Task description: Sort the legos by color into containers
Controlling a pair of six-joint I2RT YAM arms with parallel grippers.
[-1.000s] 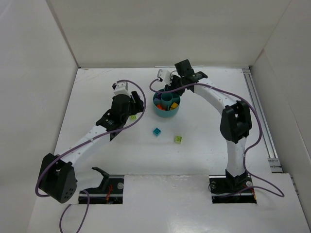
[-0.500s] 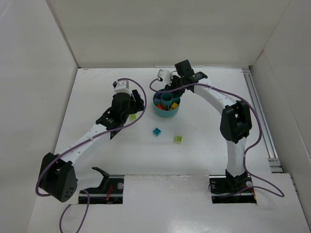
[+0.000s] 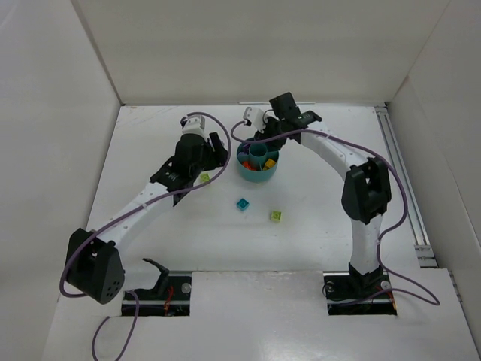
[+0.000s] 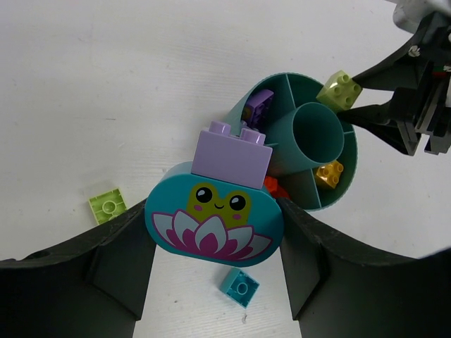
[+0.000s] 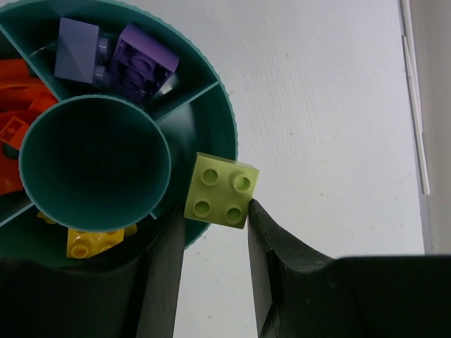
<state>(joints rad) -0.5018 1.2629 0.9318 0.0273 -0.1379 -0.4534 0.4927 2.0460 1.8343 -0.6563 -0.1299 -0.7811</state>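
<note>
The round teal dish (image 3: 258, 178) stands at the back centre. Its wedges hold purple bricks (image 5: 144, 62), orange bricks (image 5: 14, 127) and a yellow brick (image 5: 95, 241). My right gripper (image 5: 215, 211) is shut on a lime green brick (image 5: 220, 190) and holds it over the dish rim (image 5: 229, 120), beside the central cup (image 5: 163, 141). My left gripper (image 4: 215, 229) is shut on a teal oval frog piece (image 4: 213, 218) with a purple brick (image 4: 233, 149) stacked on it. It holds this above the table, just left of the dish (image 4: 347, 179).
Loose on the table are a lime brick (image 3: 205, 178) left of the dish, a teal brick (image 3: 242, 204) in front of it, and a lime brick (image 3: 276, 216) to the right of that one. White walls enclose the table on three sides.
My left gripper has moved farther back and slightly right, toward the dish, with the frog piece in it. The right arm has not visibly moved.
</note>
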